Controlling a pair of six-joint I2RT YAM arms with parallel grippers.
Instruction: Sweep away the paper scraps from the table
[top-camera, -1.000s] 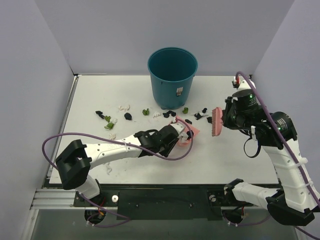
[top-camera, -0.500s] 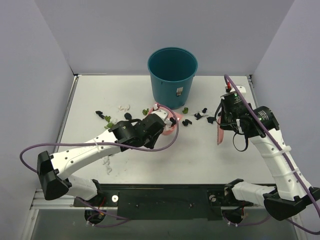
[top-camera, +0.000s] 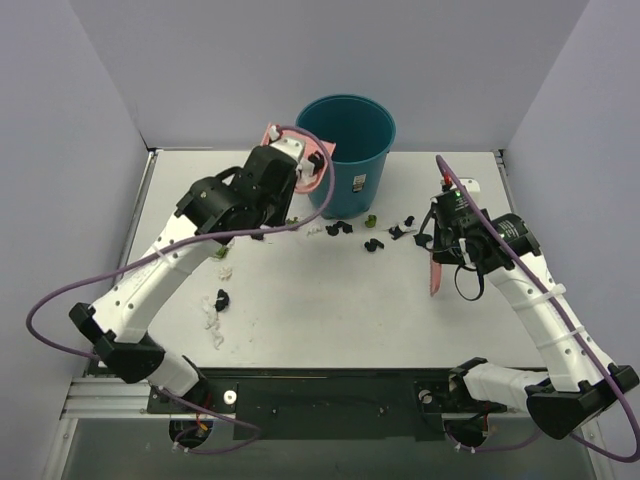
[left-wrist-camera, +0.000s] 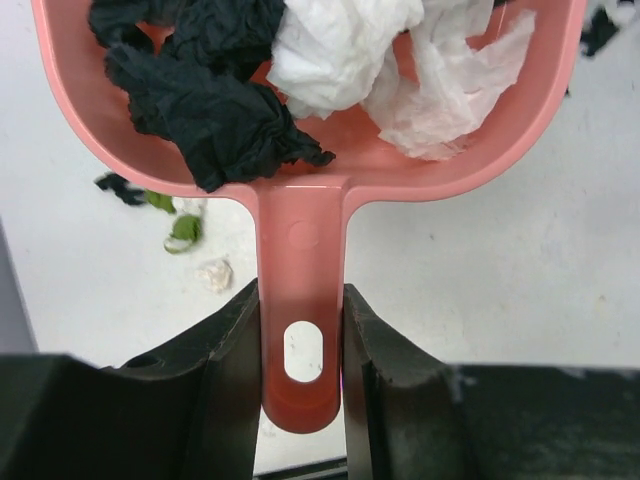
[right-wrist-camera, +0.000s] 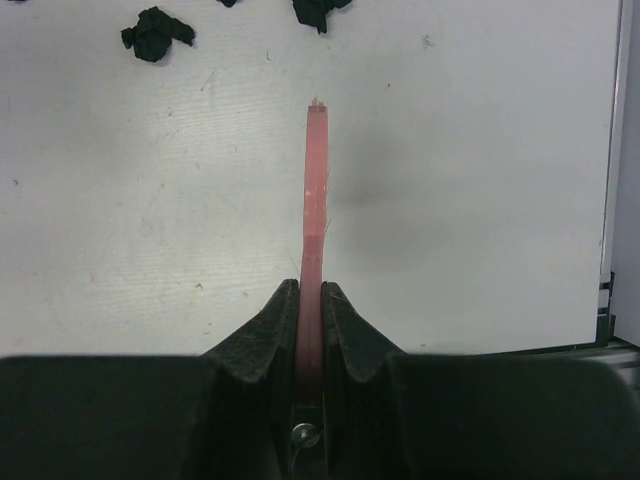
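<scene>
My left gripper (top-camera: 283, 177) is shut on the handle of the pink dustpan (top-camera: 303, 158), held raised beside the left rim of the teal bin (top-camera: 350, 150). In the left wrist view the handle (left-wrist-camera: 302, 290) sits between my fingers (left-wrist-camera: 232, 350), and the pan holds black scraps (left-wrist-camera: 215, 110) and white scraps (left-wrist-camera: 350, 60). My right gripper (top-camera: 440, 238) is shut on the pink brush (top-camera: 436, 272), seen edge-on (right-wrist-camera: 314, 190) over the table (top-camera: 330, 310). Loose paper scraps lie before the bin (top-camera: 343, 229) and at the left (top-camera: 221, 299).
The bin stands at the table's back middle. Black scraps (right-wrist-camera: 155, 30) lie beyond the brush tip. Green and white bits (left-wrist-camera: 183, 230) show under the raised pan. Grey walls close in the left, back and right sides.
My left arm has lifted the loaded dustpan from the table's middle up and back to the bin's left rim. My right arm has turned the brush edge-on and lowered it slightly.
</scene>
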